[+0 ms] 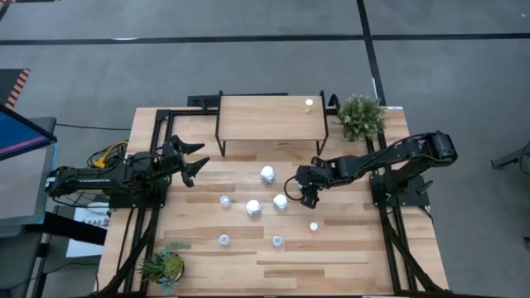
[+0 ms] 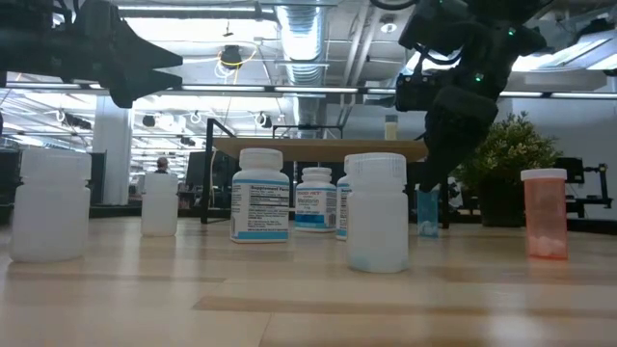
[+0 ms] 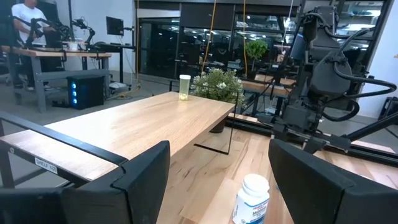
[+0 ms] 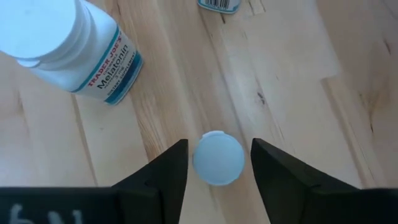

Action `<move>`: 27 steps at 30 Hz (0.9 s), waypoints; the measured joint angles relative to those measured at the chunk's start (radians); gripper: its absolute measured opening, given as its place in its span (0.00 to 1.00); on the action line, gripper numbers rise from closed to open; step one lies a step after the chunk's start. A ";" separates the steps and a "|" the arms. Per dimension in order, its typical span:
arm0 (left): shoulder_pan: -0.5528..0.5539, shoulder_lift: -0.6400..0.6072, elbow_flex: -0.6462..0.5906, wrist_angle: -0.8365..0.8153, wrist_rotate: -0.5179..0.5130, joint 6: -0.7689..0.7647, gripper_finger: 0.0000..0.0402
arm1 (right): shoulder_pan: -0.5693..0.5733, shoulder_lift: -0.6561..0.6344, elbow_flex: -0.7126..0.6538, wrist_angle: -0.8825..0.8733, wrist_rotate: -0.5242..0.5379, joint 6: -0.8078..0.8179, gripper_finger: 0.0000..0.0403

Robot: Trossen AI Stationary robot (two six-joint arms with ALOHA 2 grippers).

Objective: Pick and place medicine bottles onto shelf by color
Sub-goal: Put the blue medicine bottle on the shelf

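Observation:
My right gripper (image 1: pixel 308 197) points down over a tiny bottle with a light-blue cap (image 4: pixel 218 158). It is open, one finger on each side of the cap with a narrow gap on both sides. The bottle stands on the plank tabletop and also shows in the low view (image 2: pixel 427 214). Three white bottles with blue labels (image 1: pixel 267 175) (image 1: pixel 281 202) (image 1: pixel 252 208) stand just left of it. The shelf (image 1: pixel 257 120) stands at the far edge with a pale-capped bottle (image 1: pixel 309 105) on its right end. My left gripper (image 1: pixel 197 161) is open and empty at the table's left.
Small bottles stand nearer the front (image 1: pixel 224 200) (image 1: pixel 224 240) (image 1: pixel 277 242), and an orange one (image 2: pixel 545 214) is right of them. A potted plant (image 1: pixel 361 116) stands at the far right corner and another (image 1: pixel 164 265) at the near left.

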 joint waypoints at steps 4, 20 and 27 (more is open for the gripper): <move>0.000 0.000 0.000 0.000 0.000 0.000 0.65 | 0.000 0.000 0.000 0.000 -0.001 0.000 0.42; 0.000 0.000 0.000 0.000 0.001 0.000 0.65 | -0.021 -0.008 0.113 -0.125 -0.028 0.027 0.29; 0.000 0.000 0.000 0.000 0.001 0.000 0.65 | -0.097 -0.009 0.374 -0.365 -0.028 -0.020 0.30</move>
